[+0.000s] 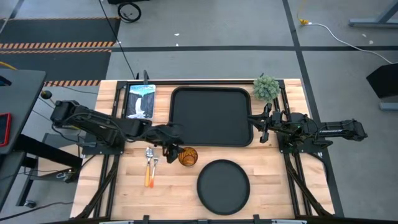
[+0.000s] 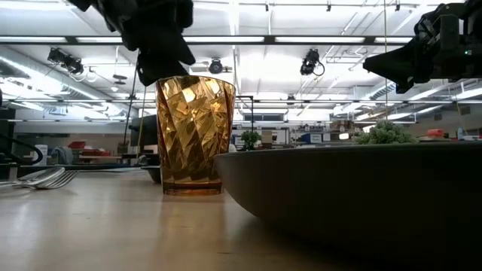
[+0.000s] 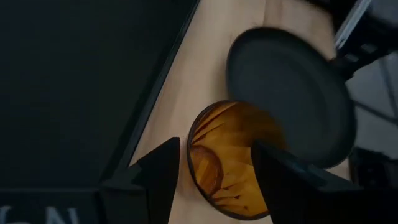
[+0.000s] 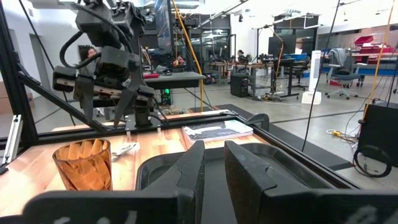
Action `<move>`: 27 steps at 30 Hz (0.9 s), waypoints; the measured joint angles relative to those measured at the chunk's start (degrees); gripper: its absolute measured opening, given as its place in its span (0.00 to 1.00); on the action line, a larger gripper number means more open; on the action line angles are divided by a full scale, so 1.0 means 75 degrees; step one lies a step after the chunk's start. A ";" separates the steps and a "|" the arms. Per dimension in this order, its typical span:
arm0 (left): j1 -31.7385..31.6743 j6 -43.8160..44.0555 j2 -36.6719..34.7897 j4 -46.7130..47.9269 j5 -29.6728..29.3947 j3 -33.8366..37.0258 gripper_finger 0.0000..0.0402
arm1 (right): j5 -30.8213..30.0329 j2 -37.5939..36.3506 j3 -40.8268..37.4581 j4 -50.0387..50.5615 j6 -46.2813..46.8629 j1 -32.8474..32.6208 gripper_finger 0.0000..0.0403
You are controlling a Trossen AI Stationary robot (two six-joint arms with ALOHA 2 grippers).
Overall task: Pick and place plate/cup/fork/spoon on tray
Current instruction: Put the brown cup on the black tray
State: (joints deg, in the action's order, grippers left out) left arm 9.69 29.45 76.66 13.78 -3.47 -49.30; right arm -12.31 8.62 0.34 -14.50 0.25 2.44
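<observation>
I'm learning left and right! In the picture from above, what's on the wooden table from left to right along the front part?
fork and spoon together → cup with the left gripper by it → plate

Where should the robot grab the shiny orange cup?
Best by the rim, coming straight down from above. The cup stands upright on the table, open mouth up, and its walls widen toward the top, so one finger inside and one outside should pinch the wall well. The left hand hangs above and to the left of the cup, fingers open. The plate sits close by, so a sideways approach looks cramped.
</observation>
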 joint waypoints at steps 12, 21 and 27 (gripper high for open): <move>-0.0082 -0.0615 0.1808 0.2717 0.0196 -0.2135 0.47 | 0.0000 -0.0001 0.0000 0.0000 0.0000 0.0002 0.17; -0.0471 -0.1020 0.2646 0.3423 0.0790 -0.2739 0.41 | 0.0000 -0.0002 0.0002 -0.0005 0.0000 0.0003 0.17; -0.0663 -0.1029 0.2711 0.3454 0.0899 -0.2739 0.33 | 0.0000 -0.0002 0.0000 -0.0050 0.0000 0.0002 0.17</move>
State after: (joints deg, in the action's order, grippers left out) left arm 4.72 21.74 96.99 39.68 3.27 -69.84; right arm -12.32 8.60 0.34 -14.87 0.25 2.46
